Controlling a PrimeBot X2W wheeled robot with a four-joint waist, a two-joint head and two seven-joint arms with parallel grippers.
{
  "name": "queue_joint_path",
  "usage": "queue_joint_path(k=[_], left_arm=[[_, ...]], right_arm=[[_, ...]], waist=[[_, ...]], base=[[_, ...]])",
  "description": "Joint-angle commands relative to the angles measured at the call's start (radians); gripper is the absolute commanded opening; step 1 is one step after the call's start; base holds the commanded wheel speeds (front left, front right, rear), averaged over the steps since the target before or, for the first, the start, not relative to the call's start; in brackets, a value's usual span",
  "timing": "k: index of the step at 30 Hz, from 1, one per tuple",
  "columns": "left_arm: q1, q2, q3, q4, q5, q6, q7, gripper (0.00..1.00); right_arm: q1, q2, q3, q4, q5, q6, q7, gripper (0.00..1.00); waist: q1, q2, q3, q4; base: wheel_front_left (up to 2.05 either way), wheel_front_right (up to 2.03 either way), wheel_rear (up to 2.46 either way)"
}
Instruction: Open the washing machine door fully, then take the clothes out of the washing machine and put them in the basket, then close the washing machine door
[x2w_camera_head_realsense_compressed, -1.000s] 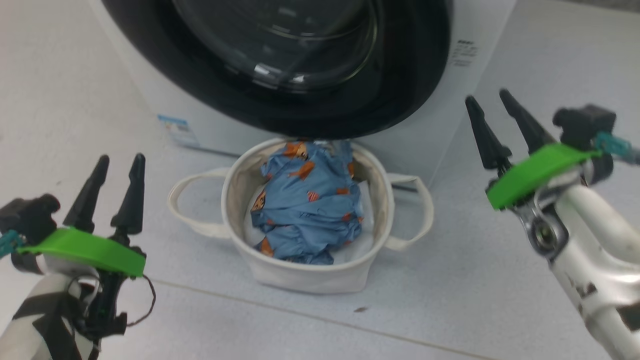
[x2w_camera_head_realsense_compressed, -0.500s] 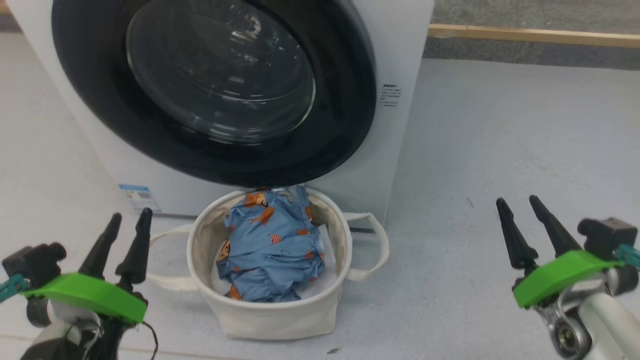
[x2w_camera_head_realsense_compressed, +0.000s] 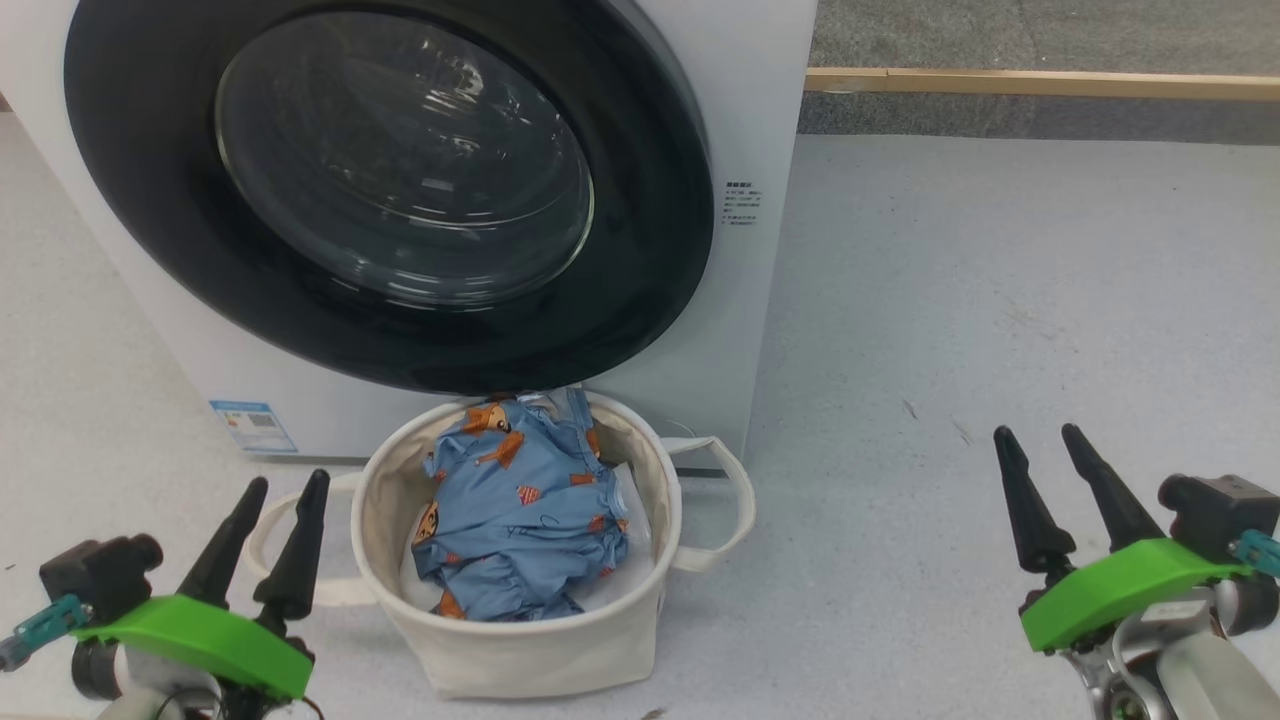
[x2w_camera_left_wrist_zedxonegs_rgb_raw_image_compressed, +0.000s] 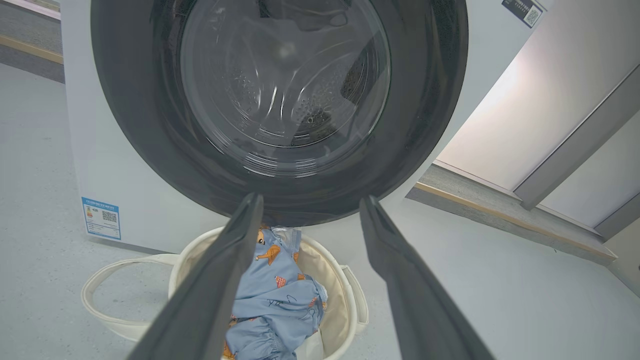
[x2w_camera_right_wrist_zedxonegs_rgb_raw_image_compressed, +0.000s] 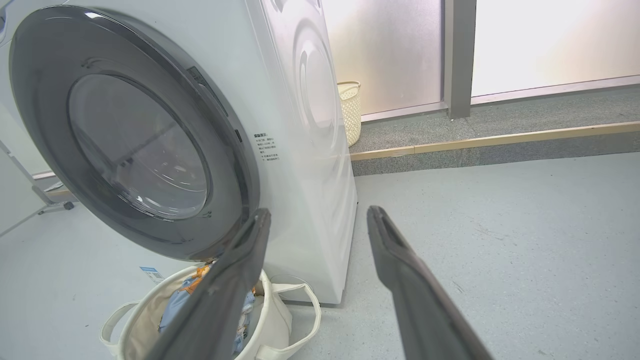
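The washing machine (x2w_camera_head_realsense_compressed: 755, 120) stands ahead with its round black-rimmed door (x2w_camera_head_realsense_compressed: 390, 185) lying flat against the front, seemingly shut. Below the door sits the cream basket (x2w_camera_head_realsense_compressed: 520, 655), and the light-blue printed clothes (x2w_camera_head_realsense_compressed: 520, 510) lie bunched inside it. My left gripper (x2w_camera_head_realsense_compressed: 285, 485) hangs open, low at the left beside the basket, holding nothing. My right gripper (x2w_camera_head_realsense_compressed: 1040, 435) is open too, far to the right over bare floor. The left wrist view shows the door (x2w_camera_left_wrist_zedxonegs_rgb_raw_image_compressed: 280, 100), the basket (x2w_camera_left_wrist_zedxonegs_rgb_raw_image_compressed: 345, 280) and the clothes (x2w_camera_left_wrist_zedxonegs_rgb_raw_image_compressed: 272, 295) between my fingers (x2w_camera_left_wrist_zedxonegs_rgb_raw_image_compressed: 215, 285).
A small blue label (x2w_camera_head_realsense_compressed: 252, 426) is stuck low on the machine's front. A raised step with a wooden edge (x2w_camera_head_realsense_compressed: 1040, 82) runs behind at the right. A woven wicker bin (x2w_camera_right_wrist_zedxonegs_rgb_raw_image_compressed: 350, 110) stands behind the machine. Grey floor (x2w_camera_head_realsense_compressed: 950, 300) spreads to the right.
The camera has tilted up and back, so more of the door and the far step shows. Both grippers sit lower in the picture, still open. The clothes stay in the basket.
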Motion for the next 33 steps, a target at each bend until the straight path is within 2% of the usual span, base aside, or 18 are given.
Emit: queue_joint_path(k=[1, 31, 32, 33], left_arm=[[-0.046, 0.03, 0.038, -0.013, 0.012, -0.005, -0.016, 1.0], [-0.068, 0.046, 0.018, 0.0, -0.008, -0.005, -0.007, 1.0], [-0.003, 0.001, -0.024, 0.023, -0.004, 0.0, -0.007, 0.0], [0.002, -0.006, -0.027, 0.035, -0.004, 0.001, -0.007, 0.0]], right_arm=[[-0.002, -0.001, -0.002, -0.049, -0.015, 0.0, 0.011, 1.0], [0.026, 0.042, -0.048, -0.115, -0.061, 0.0, 0.064, 1.0], [0.033, 0.048, -0.056, -0.075, -0.051, 0.0, 0.061, 0.0], [0.034, 0.051, -0.053, -0.059, -0.051, 0.0, 0.061, 0.0]], waist=[[0.0001, 0.0, 0.0, 0.001], [0.0001, 0.0, 0.008, 0.006], [0.0001, 0.0, 0.008, 0.006], [0.0001, 0.0, 0.008, 0.006]], base=[[0.0, 0.0, 0.0], [0.0, 0.0, 0.0], [0.0, 0.0, 0.0], [0.0, 0.0, 0.0]])
